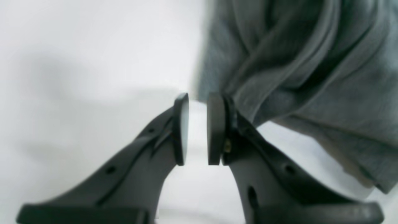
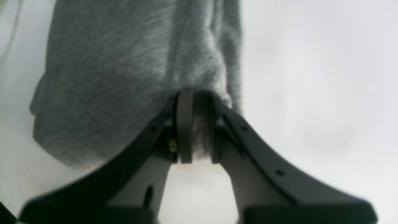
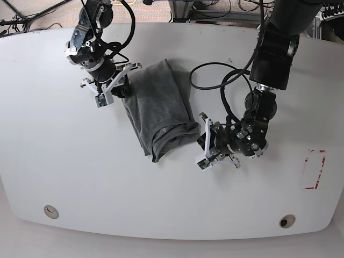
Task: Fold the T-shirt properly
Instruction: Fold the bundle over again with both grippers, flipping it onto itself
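The left gripper, seen from its own wrist camera, stood with a narrow gap between its two flat pads and nothing in that gap; white table surface showed through it. One pad sat just beside a bunched, folded edge of the grey T-shirt, which filled the upper right of that view in soft ridges; whether the pad touched the cloth could not be told. In the right wrist view, the right gripper was clamped on the T-shirt, a pale sliver of fabric pinched between its pads, with the rest of the garment spreading up and to the left over the table. In the base view, the T-shirt lay as a narrow folded strip near the middle of the white table, running from the far side down toward the near edge, its lower end doubled over. The right gripper held the strip's upper left edge, toward the table's far left. The left gripper sat just beside the lower right corner of the strip, with a black cable looping above that arm. A red-outlined rectangle marked the table near its right edge.
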You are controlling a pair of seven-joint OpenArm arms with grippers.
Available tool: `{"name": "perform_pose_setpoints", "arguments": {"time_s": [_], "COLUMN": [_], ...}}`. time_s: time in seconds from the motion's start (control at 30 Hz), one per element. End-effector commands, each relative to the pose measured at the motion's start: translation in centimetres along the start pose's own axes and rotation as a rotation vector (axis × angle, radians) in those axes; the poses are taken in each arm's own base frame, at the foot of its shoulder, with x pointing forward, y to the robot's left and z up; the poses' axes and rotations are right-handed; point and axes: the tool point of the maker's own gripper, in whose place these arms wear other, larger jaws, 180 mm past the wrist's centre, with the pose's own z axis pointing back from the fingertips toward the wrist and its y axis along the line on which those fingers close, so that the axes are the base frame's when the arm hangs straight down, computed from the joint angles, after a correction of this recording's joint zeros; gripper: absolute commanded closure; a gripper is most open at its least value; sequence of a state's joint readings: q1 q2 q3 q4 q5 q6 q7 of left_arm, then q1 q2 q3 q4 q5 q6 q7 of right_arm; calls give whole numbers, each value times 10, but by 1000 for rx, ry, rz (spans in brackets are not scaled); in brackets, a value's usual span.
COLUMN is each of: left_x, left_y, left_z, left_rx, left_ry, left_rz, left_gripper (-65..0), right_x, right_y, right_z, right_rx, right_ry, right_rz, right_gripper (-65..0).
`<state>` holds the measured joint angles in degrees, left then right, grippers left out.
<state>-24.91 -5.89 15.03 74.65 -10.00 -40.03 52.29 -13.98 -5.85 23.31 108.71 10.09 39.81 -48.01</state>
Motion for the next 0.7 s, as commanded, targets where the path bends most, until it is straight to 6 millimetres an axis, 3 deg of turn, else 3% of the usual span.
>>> {"name": "perform_pose_setpoints", "arguments": {"time_s": [0.0, 0.17, 0.3, 0.43, 0.67], "left_x": [29, 32, 22, 14, 4], "left_y": [15, -15, -49, -87, -130], "left_z": [28, 38, 40, 40, 37], "left_rx": [76, 75, 42, -9, -80], "left_ry": [-77, -96, -109, -130, -140], "left_rz": [-31, -45, -40, -8, 56], "left_gripper": [-88, -88, -88, -88, -88], "right_x": [25, 37, 40, 32, 6], "right_y": [-1, -6, -10, -15, -25], "right_z": [9, 9, 6, -1, -19], "right_rx": [-14, -27, -31, -24, 6], "right_ry": [-63, -70, -72, -42, 13], "right_rz": [40, 62, 68, 63, 15], "right_gripper": [-86, -86, -86, -86, -82]}}
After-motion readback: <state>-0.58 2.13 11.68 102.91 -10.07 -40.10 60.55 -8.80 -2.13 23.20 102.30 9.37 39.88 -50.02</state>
